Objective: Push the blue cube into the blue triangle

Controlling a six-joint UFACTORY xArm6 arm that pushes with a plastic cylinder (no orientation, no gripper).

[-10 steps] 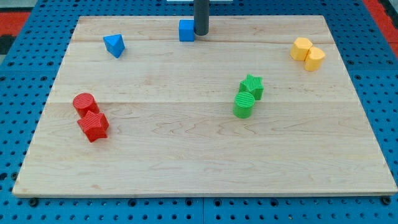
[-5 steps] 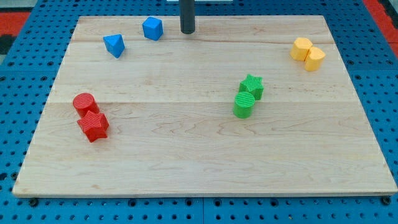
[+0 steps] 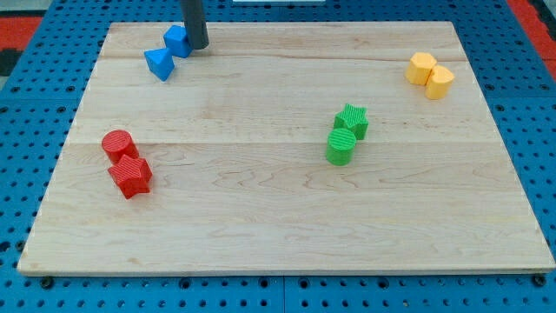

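The blue cube (image 3: 177,40) lies near the top left of the wooden board, touching the upper right side of the blue triangle (image 3: 159,63). My tip (image 3: 198,45) stands right against the cube's right side, the dark rod rising out of the view's top.
A red cylinder (image 3: 118,144) and a red star block (image 3: 130,176) sit together at the left. A green star block (image 3: 353,120) and a green cylinder (image 3: 340,146) sit right of centre. Two yellow blocks (image 3: 431,73) lie at the top right. The wooden board (image 3: 278,226) lies on blue pegboard.
My tip has moved left along the top of the board, pushing the blue cube left until it meets the blue triangle. The other blocks have not moved.
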